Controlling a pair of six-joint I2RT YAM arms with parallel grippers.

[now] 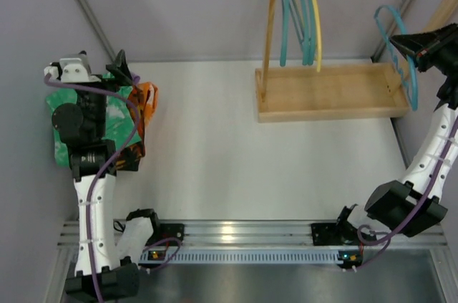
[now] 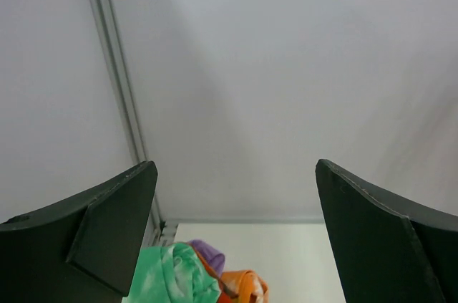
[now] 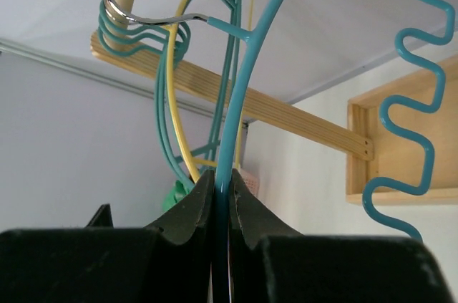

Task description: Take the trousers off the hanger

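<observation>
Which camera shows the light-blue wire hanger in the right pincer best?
Right wrist: the light-blue wire hanger fills the view, clamped between the fingers of the right pincer. Top external shows the hanger small at the right edge; left wrist does not show it.

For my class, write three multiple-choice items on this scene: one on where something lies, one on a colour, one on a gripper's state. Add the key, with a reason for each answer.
1. Where do the trousers lie?
A. in the wooden tray
B. over the rail
C. heaped on the left side of the table

2. What colour is the hanger held by the right gripper?
A. blue
B. yellow
C. white

3. How does the left gripper stand?
A. shut on cloth
B. open, holding nothing
C. shut on a hanger

Key:
1 C: the top view shows the green and orange heap at the left.
2 A: the right wrist view shows a blue rod pinched in the gripper.
3 B: the left wrist view shows it spread wide with nothing in between.
</observation>
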